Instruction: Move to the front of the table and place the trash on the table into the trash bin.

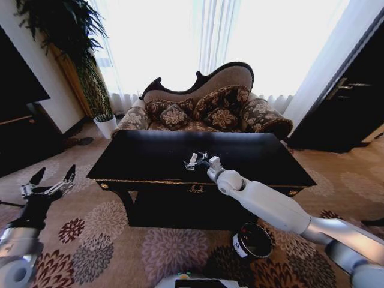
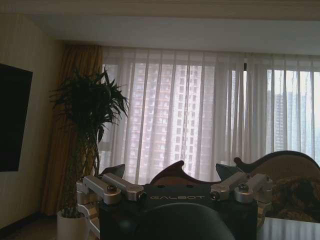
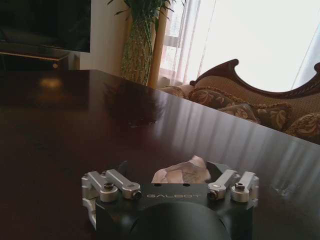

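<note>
Reaching mid-frame, my right tool (image 1: 197,161) sits spread around a white paper wad (image 3: 182,172) on the table (image 1: 150,157); my left tool (image 1: 51,180) hangs spread at lower left.

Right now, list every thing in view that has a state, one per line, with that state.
right gripper: over the table, fingers open around a paper wad
left gripper: raised off to the robot's left, fingers open, holding nothing
paper wad: on the tabletop, between the right gripper's fingers
trash bin: upright on the carpet, open-topped

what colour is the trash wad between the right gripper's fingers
White, wrinkly paper wad, clearest in the right wrist view.
</note>
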You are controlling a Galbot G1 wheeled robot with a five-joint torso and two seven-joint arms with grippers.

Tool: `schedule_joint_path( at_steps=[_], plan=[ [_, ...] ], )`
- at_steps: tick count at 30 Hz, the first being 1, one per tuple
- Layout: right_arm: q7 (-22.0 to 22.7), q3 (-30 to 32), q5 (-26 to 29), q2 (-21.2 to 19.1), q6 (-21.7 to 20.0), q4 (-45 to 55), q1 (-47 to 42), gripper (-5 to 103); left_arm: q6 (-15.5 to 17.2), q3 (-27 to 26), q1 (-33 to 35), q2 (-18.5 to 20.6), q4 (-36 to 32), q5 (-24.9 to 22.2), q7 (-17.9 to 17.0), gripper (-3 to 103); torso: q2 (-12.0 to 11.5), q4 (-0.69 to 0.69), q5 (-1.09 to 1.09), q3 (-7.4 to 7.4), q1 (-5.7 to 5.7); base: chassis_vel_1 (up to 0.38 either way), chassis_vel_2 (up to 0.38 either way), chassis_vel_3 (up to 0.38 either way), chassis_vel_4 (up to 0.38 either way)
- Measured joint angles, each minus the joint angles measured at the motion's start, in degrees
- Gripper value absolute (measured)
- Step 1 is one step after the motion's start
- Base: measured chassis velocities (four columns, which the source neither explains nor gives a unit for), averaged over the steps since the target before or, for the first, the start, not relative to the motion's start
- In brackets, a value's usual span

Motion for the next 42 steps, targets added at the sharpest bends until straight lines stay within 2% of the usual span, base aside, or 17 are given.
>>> schedule_joint_path(
  at_steps=[2, 5, 9, 11, 14, 15, 19, 20, 22, 25, 33, 37, 38, 42],
  plan=[
    [-0.3, 0.4, 0.0, -0.1, 0.0, 0.1, -0.3, 80, 0.0, 0.2, -0.1, 0.0, 0.0, 0.0, 0.0, 100, 0.0, 0.00, 0.00, 0.00, 0.00, 0.000, 0.000, 0.000, 0.000],
    [-0.6, 0.8, 0.0, -0.2, 0.1, 0.2, -0.7, 75, 0.0, 0.3, -0.1, 0.0, 0.0, 0.1, 0.0, 100, 0.0, 0.00, 0.00, 0.00, 0.00, 0.000, 0.000, 0.000, 0.000],
    [-0.8, 1.7, 0.0, -0.5, 0.1, 0.4, -1.7, 53, 0.0, 0.3, -0.1, 0.0, 0.0, 0.2, 0.0, 100, 0.0, 0.00, 0.00, 0.00, 0.00, 0.000, 0.000, 0.000, 0.000],
    [-0.9, 2.0, 0.0, -0.6, 0.2, 0.5, -1.9, 53, 0.0, 0.3, -0.1, 0.0, 0.0, 0.2, 0.0, 100, 0.0, 0.00, 0.00, 0.00, 0.00, 0.000, 0.000, 0.000, 0.000],
    [-1.4, 2.8, 0.0, -0.9, 0.4, 0.7, -2.5, 36, 0.0, 0.4, 0.0, 0.0, -0.3, 0.2, 0.0, 100, 0.0, 0.00, 0.01, 0.00, 0.00, 0.000, 0.000, 0.000, 0.000],
    [-1.4, 2.8, 0.0, -0.9, 0.4, 0.7, -2.5, 36, 0.0, 0.4, 0.0, 0.0, -0.3, 0.2, 0.0, 100, 0.0, 0.00, 0.01, 0.00, 0.00, 0.000, 0.000, 0.000, 0.000],
    [-2.8, 5.0, -0.2, -2.2, 1.6, 1.6, -4.6, 15, 0.0, -0.2, 0.3, 0.2, -0.7, -0.1, 0.0, 100, 0.0, 0.00, 0.01, 0.00, 0.00, 0.000, 0.000, 0.000, 0.000],
    [-2.8, 5.0, -0.2, -2.2, 1.6, 1.6, -4.6, 15, 0.0, -0.2, 0.3, 0.2, -0.7, -0.1, 0.0, 100, 0.0, 0.00, 0.01, 0.00, 0.00, 0.000, 0.000, 0.000, 0.000],
    [-3.5, 6.7, 0.2, -3.1, 2.3, 2.8, -6.1, 5, 0.0, -0.3, 0.6, 0.3, -1.1, -0.3, 0.0, 100, 0.0, 0.00, 0.01, 0.00, 0.00, 0.000, 0.000, 0.000, 0.000],
    [-3.8, 8.2, 0.9, -4.0, 2.7, 4.4, -7.3, 1, 0.0, -0.4, 0.8, 0.3, -1.5, -0.4, 0.0, 100, 0.0, 0.00, 0.01, 0.00, 0.00, 0.000, 0.000, 0.000, 0.000],
    [-4.3, 13.7, 3.1, -7.5, 3.8, 10.1, -12.1, 0, -0.1, -0.7, 1.4, 0.3, -2.7, -0.9, 0.0, 100, 0.0, 0.00, 0.01, 0.00, 0.00, 0.000, 0.000, 0.000, 0.000],
    [-4.7, 24.5, 3.6, -10.1, 3.8, 16.8, -20.9, 0, -0.1, -0.5, 1.4, 0.5, -2.9, -1.1, 0.0, 100, 0.0, 0.01, 0.00, 0.00, 0.00, 0.000, 0.000, 0.000, 0.000],
    [-4.7, 24.5, 3.6, -10.1, 3.8, 16.8, -20.9, 0, -0.1, -0.5, 1.4, 0.5, -2.9, -1.1, 0.0, 100, 0.0, 0.01, 0.00, 0.00, 0.00, 0.000, 0.000, 0.000, 0.000],
    [-6.6, 36.0, 4.4, -11.2, 4.0, 23.7, -33.0, 0, -0.3, 0.1, 1.4, -0.1, -3.4, -1.0, 0.0, 100, 0.0, -0.03, 0.01, -0.01, -0.01, 0.000, 0.000, 0.000, 0.000]
  ],
)
